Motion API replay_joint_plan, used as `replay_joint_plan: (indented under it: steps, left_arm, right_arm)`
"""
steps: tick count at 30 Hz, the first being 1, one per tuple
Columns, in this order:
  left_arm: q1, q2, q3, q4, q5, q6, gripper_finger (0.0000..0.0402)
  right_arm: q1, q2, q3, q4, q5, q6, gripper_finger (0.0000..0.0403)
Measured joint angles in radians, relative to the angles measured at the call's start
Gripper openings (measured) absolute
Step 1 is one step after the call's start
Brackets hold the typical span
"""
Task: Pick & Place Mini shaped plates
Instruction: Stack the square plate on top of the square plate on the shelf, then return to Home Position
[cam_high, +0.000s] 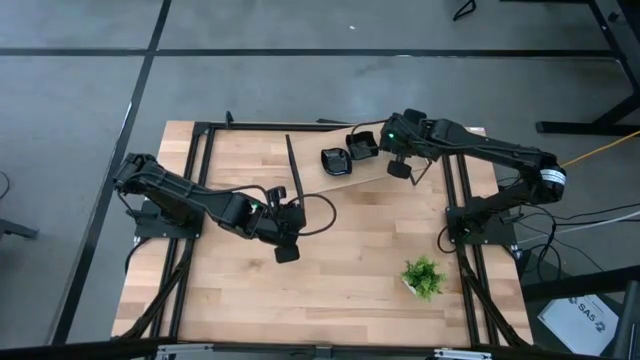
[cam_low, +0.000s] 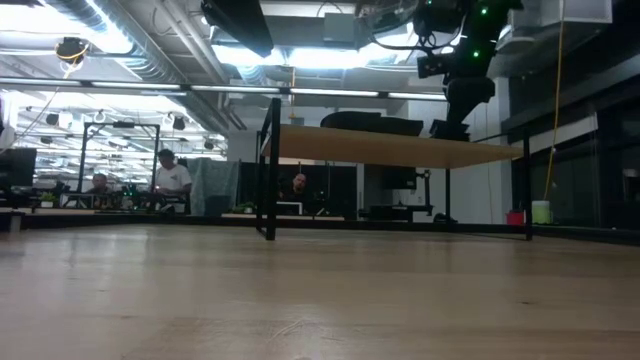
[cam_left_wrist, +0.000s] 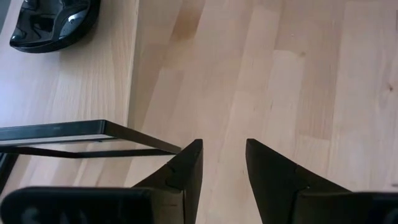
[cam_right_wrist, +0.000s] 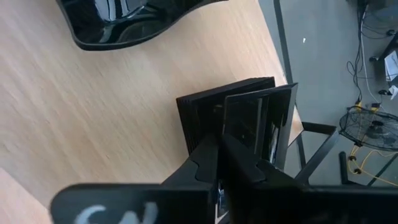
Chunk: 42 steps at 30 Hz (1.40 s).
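Mini shaped plates, small glossy black dishes, show as two on a raised pale wooden shelf on a thin black frame (cam_high: 300, 172) toward the table's far edge: one rounded (cam_high: 334, 160), one squarish (cam_high: 361, 145) just beside it toward the right. The shelf looks like the place they are gathered on. Its span across the light wooden butcher-block table (cam_high: 330, 290) is hard to trace from above; the low view shows it as a board on thin legs. The right arm reaches over the shelf's right end, its end effector (cam_high: 400, 170) pressed narrow on what the right wrist view shows as a squarish black plate (cam_right_wrist: 239, 121) held on edge, judged a grip starting to open to release it there. The left arm sits mid-table, its end effector (cam_high: 287, 252) part open and empty over bare wood, seemingly free for another pick. A small green potted plant (cam_high: 423, 277) stands near the table's near right corner, outside the job. Other plates are not in view.
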Motion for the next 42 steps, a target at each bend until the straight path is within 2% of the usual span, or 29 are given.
replay_joint_plan:
  steps: [6,15,20,27,31,42]
  left_arm:
    - [0.0,0.0,0.0,0.0,0.0,0.0,0.0114]
    - [0.0,0.0,0.0,0.001,0.0,0.027,0.0114]
    - [0.0,0.0,0.0,0.002,-0.001,0.089,0.0114]
    - [0.0,0.0,0.0,0.002,0.0,0.09,0.0114]
    - [0.0,0.0,0.0,0.009,-0.005,0.071,0.0116]
    - [0.002,0.0,0.0,0.024,-0.003,0.023,0.0115]
  right_arm:
    - [0.0,0.0,0.0,0.0,0.0,-0.005,0.004]
    - [0.0,0.0,0.0,0.0,0.002,0.0,0.014]
    - [0.024,-0.002,0.034,-0.059,0.001,0.048,0.0174]
    - [0.04,-0.046,0.085,-0.06,0.0,0.03,0.0186]
    - [0.04,-0.076,0.119,-0.06,-0.004,0.074,0.0186]
    - [0.04,-0.147,0.137,-0.063,-0.129,0.133,0.0186]
